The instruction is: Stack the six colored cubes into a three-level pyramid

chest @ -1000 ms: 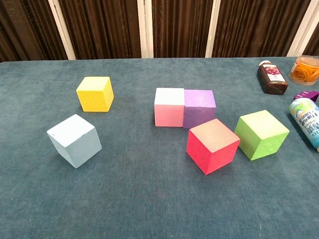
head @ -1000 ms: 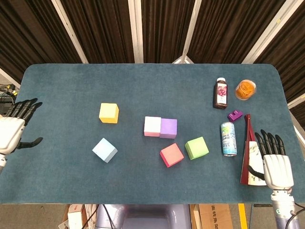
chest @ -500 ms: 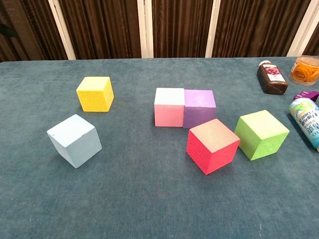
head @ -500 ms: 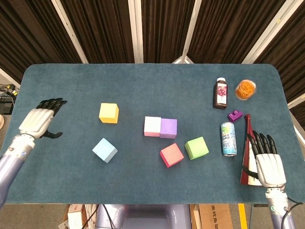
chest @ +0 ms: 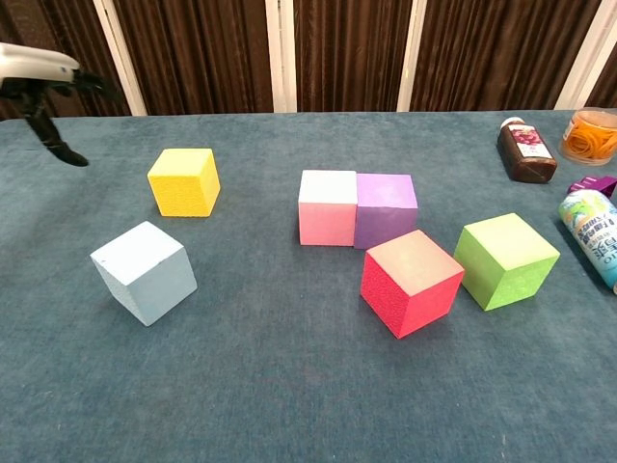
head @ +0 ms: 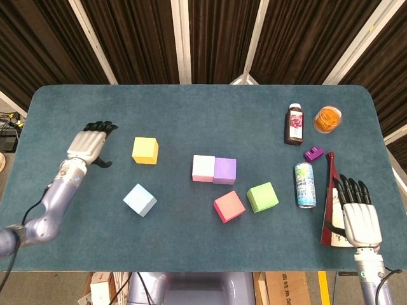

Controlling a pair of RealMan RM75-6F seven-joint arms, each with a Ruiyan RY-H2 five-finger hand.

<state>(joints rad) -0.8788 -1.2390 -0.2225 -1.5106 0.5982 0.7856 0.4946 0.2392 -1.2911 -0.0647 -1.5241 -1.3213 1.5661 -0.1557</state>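
Observation:
Six cubes lie on the blue table. A yellow cube sits at the left, with a light blue cube in front of it. A pink cube and a purple cube touch side by side in the middle. A red cube and a green cube lie in front of them. My left hand hovers open just left of the yellow cube. My right hand is open at the right front edge.
At the right stand a dark bottle, a tub of orange rings, a drinks can, a small purple block and a dark red carton beside my right hand.
My left hand has swung in from the table's left edge toward the yellow cube and now shows in the chest view. My right hand has shifted slightly. No cube has moved.

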